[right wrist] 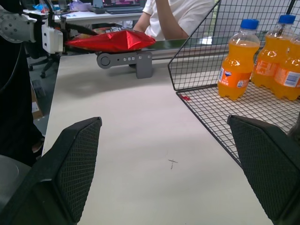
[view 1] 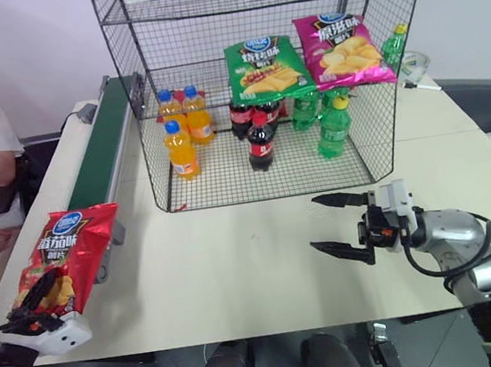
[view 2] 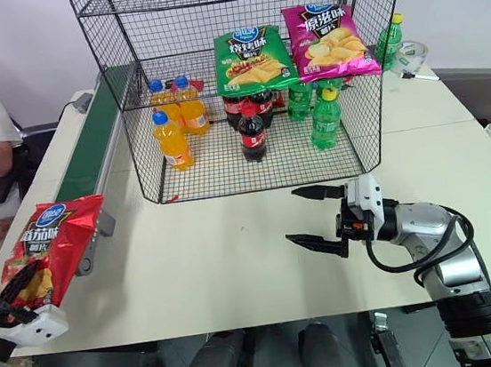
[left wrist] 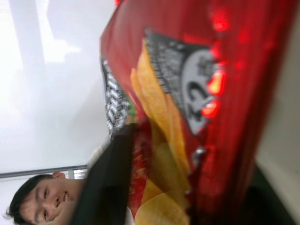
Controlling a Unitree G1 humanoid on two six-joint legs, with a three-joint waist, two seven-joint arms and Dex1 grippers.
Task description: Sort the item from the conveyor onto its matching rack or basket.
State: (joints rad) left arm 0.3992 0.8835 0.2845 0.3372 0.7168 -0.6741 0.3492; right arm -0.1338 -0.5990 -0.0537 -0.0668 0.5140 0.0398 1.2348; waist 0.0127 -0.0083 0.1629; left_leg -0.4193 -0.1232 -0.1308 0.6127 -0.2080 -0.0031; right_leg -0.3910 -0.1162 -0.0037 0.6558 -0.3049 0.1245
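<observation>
Left eye view: cream table (view 1: 238, 265) bears the black wire rack (view 1: 260, 83).

The red snack bag (view 1: 68, 258), crinkly, with a blue oval logo and yellow chips pictured, is held roughly flat at the near left, its lower end pinched in the left gripper (view 1: 35, 308), by the near end of the conveyor (view 1: 104, 143). That dark green belt runs far along the left. The black wire rack (view 1: 260, 83) stands centre-far on the surface (view 1: 238, 265).
</observation>
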